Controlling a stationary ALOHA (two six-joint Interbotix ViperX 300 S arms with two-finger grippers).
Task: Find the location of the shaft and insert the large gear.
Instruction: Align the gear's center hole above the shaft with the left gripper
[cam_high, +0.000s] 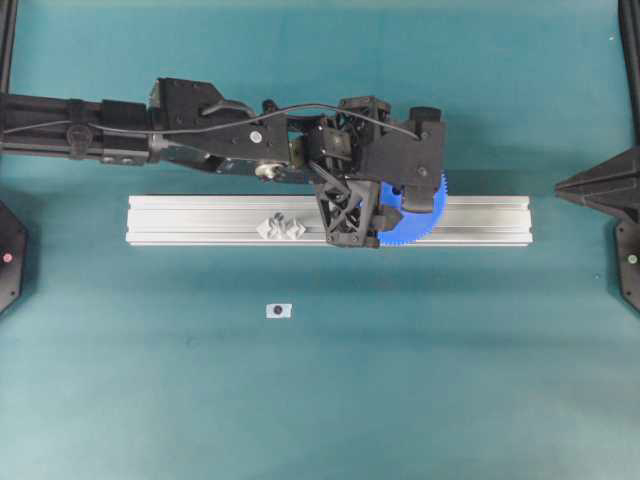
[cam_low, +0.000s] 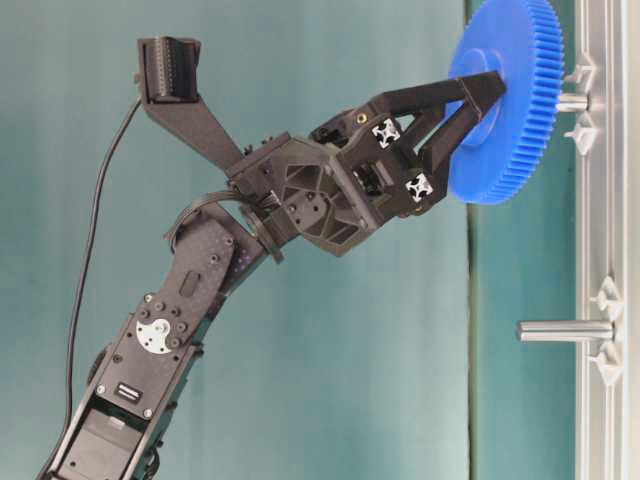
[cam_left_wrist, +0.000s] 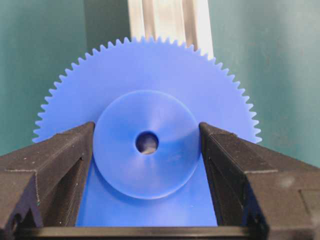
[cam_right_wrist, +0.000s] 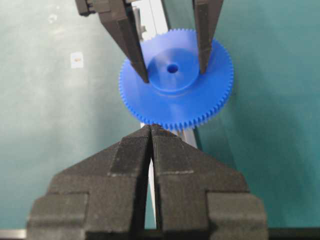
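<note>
long silver aluminium rail (cam_high: 200, 220) lies across teal table (cam_high: 320, 400). left gripper (cam_left_wrist: 147, 142) clamps hub of bright blue toothed plastic large gear (cam_low: 510, 100), centred over short grey metal shaft (cam_low: 572, 102). right gripper (cam_right_wrist: 151, 131) fingers pressed together, holding nothing.

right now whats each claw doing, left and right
Left claw: closed on the hub of the large gear, over the rail.
Right claw: closed, holding nothing.
</note>
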